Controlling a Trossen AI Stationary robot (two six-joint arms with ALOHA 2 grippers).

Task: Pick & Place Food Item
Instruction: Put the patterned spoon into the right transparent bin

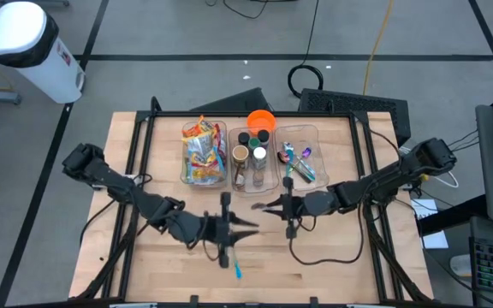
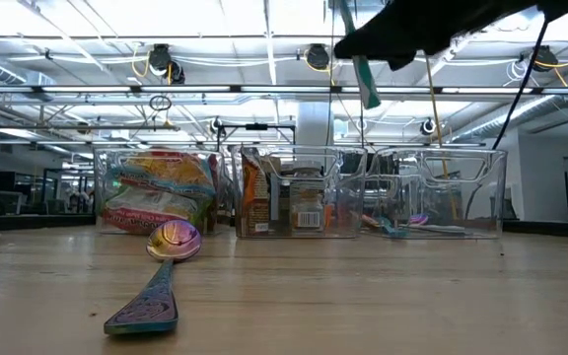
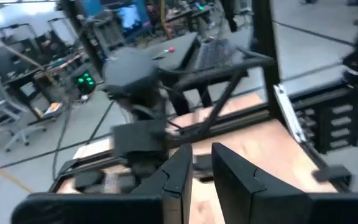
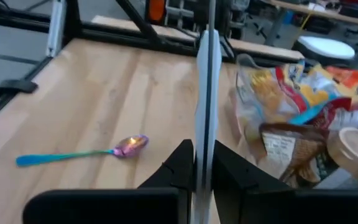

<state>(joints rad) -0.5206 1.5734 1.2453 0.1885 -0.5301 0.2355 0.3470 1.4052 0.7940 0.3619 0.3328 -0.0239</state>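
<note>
right gripper (image 1: 288,208) clenched on a thin utensil (image 4: 204,93), maybe a knife | left gripper (image 1: 229,229) fingers slightly parted, holding nothing | spoon (image 1: 235,267) lay on table (image 1: 332,265)

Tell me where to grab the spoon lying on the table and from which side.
Grip the spoon at mid-handle, coming straight down from above with the fingers across its width. It lies flat on the bare wood, apart from the bins; the handle is thin and straight, while the rounded bowl end would likely slip.
</note>
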